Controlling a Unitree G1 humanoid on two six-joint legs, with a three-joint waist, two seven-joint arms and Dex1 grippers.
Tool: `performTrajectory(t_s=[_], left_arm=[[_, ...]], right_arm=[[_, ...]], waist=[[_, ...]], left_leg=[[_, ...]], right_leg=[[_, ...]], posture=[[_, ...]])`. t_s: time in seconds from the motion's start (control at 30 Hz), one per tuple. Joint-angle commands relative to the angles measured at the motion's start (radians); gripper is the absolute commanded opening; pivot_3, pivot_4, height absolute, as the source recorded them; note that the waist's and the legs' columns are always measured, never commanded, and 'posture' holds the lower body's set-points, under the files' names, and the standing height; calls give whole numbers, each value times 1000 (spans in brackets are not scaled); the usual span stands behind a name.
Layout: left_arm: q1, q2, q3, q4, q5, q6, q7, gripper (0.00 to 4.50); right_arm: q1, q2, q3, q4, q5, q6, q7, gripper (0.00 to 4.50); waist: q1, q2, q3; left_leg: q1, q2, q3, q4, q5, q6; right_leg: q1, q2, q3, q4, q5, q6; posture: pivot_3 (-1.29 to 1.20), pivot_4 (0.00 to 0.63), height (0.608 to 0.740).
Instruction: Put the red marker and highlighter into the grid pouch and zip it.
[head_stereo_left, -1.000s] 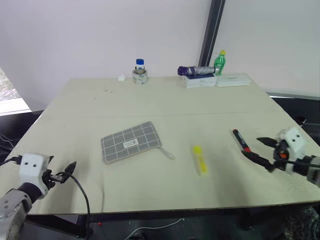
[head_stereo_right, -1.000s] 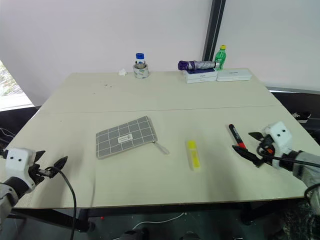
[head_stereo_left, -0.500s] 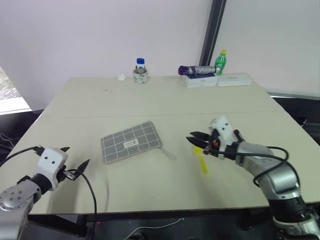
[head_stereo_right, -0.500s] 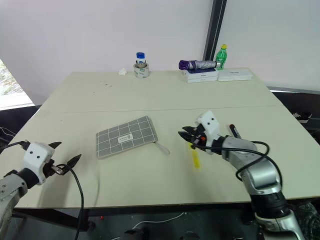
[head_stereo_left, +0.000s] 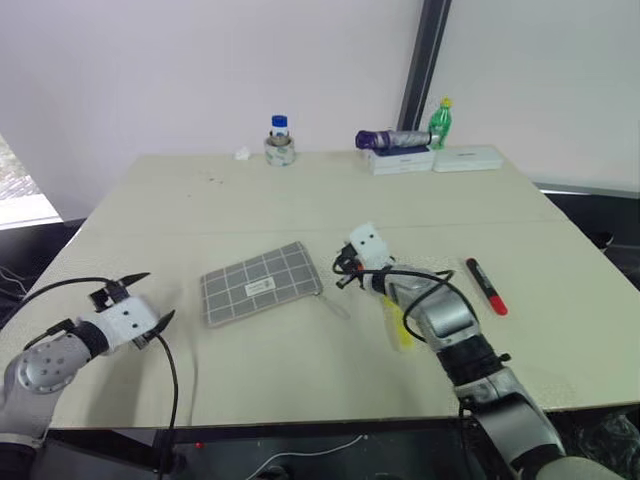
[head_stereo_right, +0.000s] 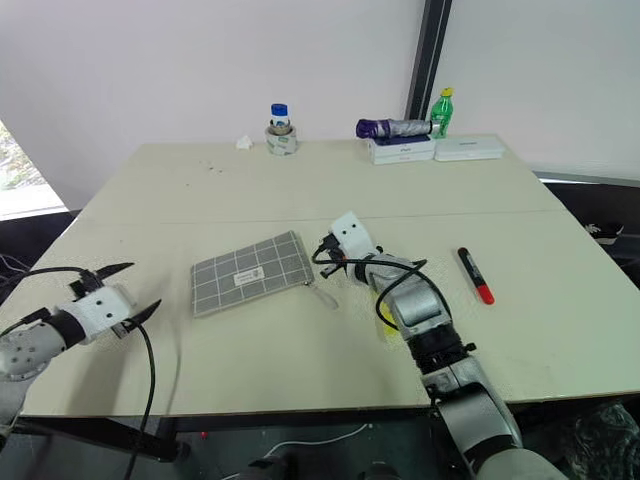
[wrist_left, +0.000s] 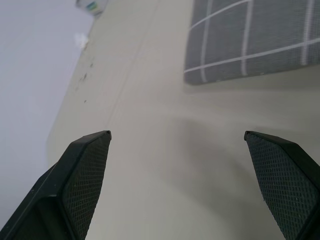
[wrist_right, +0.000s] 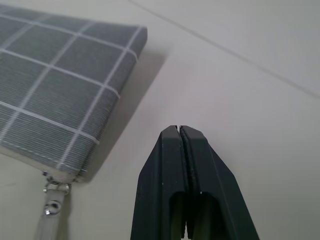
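Observation:
The grid pouch (head_stereo_left: 262, 284) lies flat on the table, left of centre, its zip pull cord (head_stereo_left: 335, 305) trailing off the right end. My right gripper (head_stereo_left: 340, 270) is shut with nothing in it, hovering just past the pouch's right corner (wrist_right: 60, 90); the pull (wrist_right: 50, 200) lies beside the shut fingertips. The yellow highlighter (head_stereo_left: 402, 330) lies under my right forearm, partly hidden. Further right, the red marker (head_stereo_left: 486, 285) lies alone on the table. My left gripper (head_stereo_left: 160, 296) is open and empty, left of the pouch and pointing at its left end (wrist_left: 250, 45).
Along the table's far edge stand a blue-capped jar (head_stereo_left: 280, 140), a folded purple umbrella (head_stereo_left: 392, 141) on white boxes (head_stereo_left: 465, 159), and a green bottle (head_stereo_left: 439, 122). A black cable hangs from my left wrist over the near table edge (head_stereo_left: 300, 418).
My right arm has swung left from beside the red marker, across the highlighter, to the pouch's right end, and its fingers have shut. The left gripper has edged forward and rolled.

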Motion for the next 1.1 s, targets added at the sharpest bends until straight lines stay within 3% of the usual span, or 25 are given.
performTrajectory(t_s=[0.03, 0.4, 1.1], left_arm=[[-72, 22, -39, 85, 18, -110, 6, 4500], [-160, 25, -174, 250, 36, -294, -70, 4500], [-240, 22, -239, 337, 25, -390, -110, 4500]], right_arm=[[-63, 41, -13, 68, -23, -57, -12, 45], [-125, 100, 8, 223, -71, -116, 28, 45], [-189, 178, 46, 386, -162, -306, 153, 45]], waist=[[-1, 0, 0], [-23, 0, 0], [-26, 0, 0]], left_leg=[[0, 0, 0, 0, 0, 0], [0, 0, 0, 0, 1, 0], [1, -2, 0, 2, 1, -1]], right_leg=[[0, 1, 0, 1, 0, 0], [-1, 1, 1, 4, 0, 0], [-2, 1, 1, 10, 0, 0]], posture=[[0, 150, 740], [0, 150, 740], [0, 150, 740]])
